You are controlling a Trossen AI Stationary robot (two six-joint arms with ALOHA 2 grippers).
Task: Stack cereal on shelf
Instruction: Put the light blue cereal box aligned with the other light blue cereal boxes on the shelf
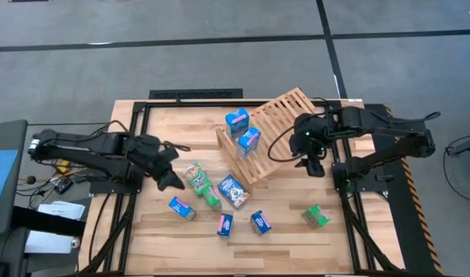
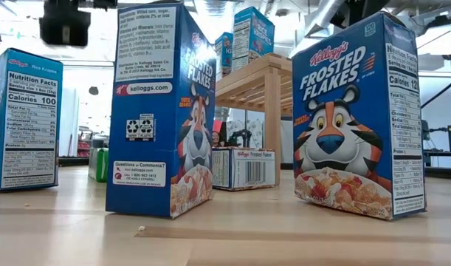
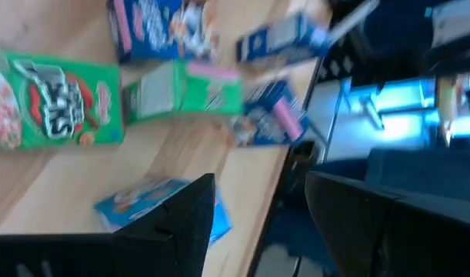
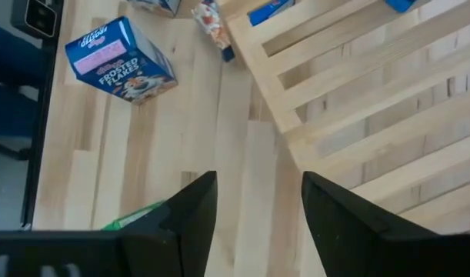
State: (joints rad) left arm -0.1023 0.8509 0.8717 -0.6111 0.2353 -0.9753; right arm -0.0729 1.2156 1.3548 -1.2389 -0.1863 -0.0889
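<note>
Overhead and wrist views. The slatted shelf stands tilted on the counter, with two blue cereal boxes at its left end. The right claw hangs over the bare counter just beside the shelf's lower right edge, fingers spread and holding nothing; a green box lies nearby. The left claw, also spread and empty, hovers at the counter's left side, close to a green and blue cluster of boxes. More boxes lie scattered along the front.
</note>
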